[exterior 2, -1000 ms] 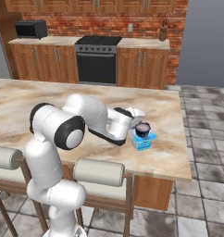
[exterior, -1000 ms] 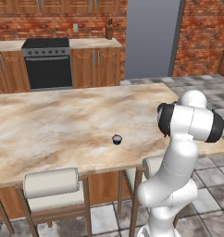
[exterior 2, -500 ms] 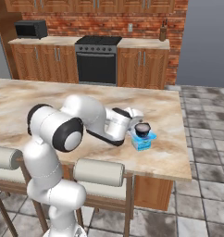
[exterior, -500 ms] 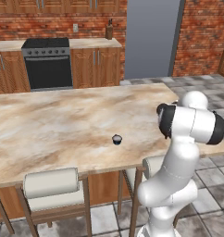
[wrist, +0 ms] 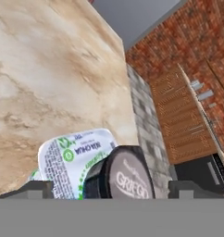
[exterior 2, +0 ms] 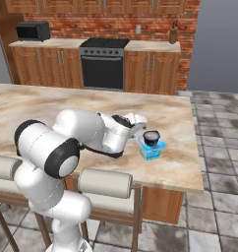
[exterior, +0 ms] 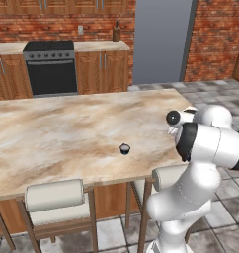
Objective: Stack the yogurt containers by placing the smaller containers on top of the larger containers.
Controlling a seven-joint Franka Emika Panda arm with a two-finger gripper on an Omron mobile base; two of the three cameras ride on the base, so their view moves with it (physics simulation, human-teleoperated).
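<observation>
A pale blue squarish tub [exterior 2: 151, 151] with green marks stands near the island counter's right end. One dark round cup [exterior 2: 151, 137] sits on top of it. In the hand view the same cup [wrist: 125, 175] lies close ahead on the tub [wrist: 70, 155], between my two fingertips [wrist: 40, 187] with a gap on each side. My gripper [exterior 2: 142, 128] is open, just left of the stack, touching nothing. The second dark cup [exterior: 125, 148] stands alone near the counter's front edge. My arm hides the tub in the left base view.
The marble island counter [exterior 2: 52, 106] stretches left from the stack. Two padded stools [exterior: 55, 195] stand along its near side. The counter's right edge [exterior 2: 195, 147] lies close beyond the tub. A stove [exterior 2: 104, 61] and wood cabinets line the far brick wall.
My arm's elbow has drifted slightly left and lower. The cup stays on the tub and the lone cup has not moved.
</observation>
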